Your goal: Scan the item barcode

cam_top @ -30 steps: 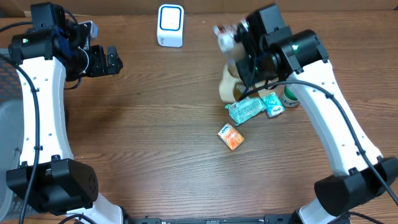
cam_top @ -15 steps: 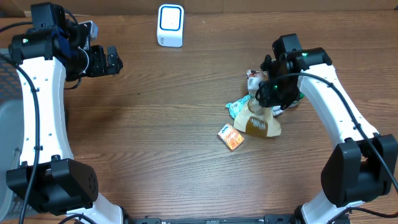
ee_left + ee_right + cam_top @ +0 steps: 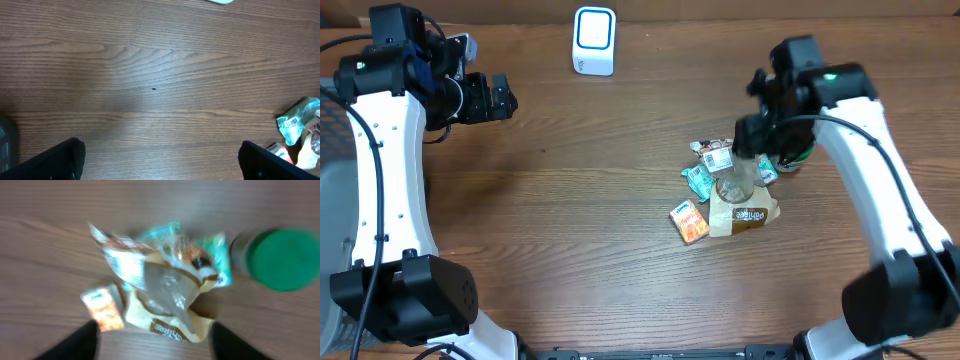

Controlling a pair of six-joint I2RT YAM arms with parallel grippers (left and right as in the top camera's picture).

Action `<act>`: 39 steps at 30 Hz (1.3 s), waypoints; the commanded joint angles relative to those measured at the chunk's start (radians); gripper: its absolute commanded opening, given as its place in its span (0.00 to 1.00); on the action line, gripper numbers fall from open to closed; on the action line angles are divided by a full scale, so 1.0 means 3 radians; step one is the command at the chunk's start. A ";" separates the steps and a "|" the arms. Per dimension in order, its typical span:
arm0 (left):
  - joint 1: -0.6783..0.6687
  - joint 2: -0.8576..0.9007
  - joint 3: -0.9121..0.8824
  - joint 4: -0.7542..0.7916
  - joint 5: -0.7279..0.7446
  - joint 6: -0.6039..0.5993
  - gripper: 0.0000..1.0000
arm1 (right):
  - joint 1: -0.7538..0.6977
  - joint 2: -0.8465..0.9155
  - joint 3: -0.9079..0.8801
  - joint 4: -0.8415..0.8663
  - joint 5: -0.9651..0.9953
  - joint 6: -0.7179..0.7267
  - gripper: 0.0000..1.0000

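Observation:
The item, a tan snack bag [image 3: 742, 203] with a clear window, lies flat on the table among small packets; the right wrist view shows it [image 3: 167, 297] blurred beneath the camera. My right gripper [image 3: 753, 142] hovers just above it, open, with nothing between its fingers [image 3: 82, 342]. The white barcode scanner [image 3: 594, 40] stands at the back of the table. My left gripper [image 3: 496, 97] is far off at the left, open and empty over bare wood [image 3: 162, 162].
An orange packet [image 3: 691, 221] lies left of the bag. Teal packets [image 3: 699, 180] and a green-lidded jar [image 3: 790, 156] crowd its far side. The jar's lid [image 3: 284, 258] shows at the right of the right wrist view. A teal packet [image 3: 298, 119] shows at the left wrist view's right edge.
My right gripper carried the bag down from near the scanner to the pile, then opened and let it go. The bag now lies on the table. The left arm has not moved.

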 commanded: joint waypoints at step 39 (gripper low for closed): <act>-0.0022 0.0029 0.0010 0.0004 0.0025 0.0053 1.00 | -0.0408 -0.3600 -0.1710 0.2374 0.0088 0.0577 1.00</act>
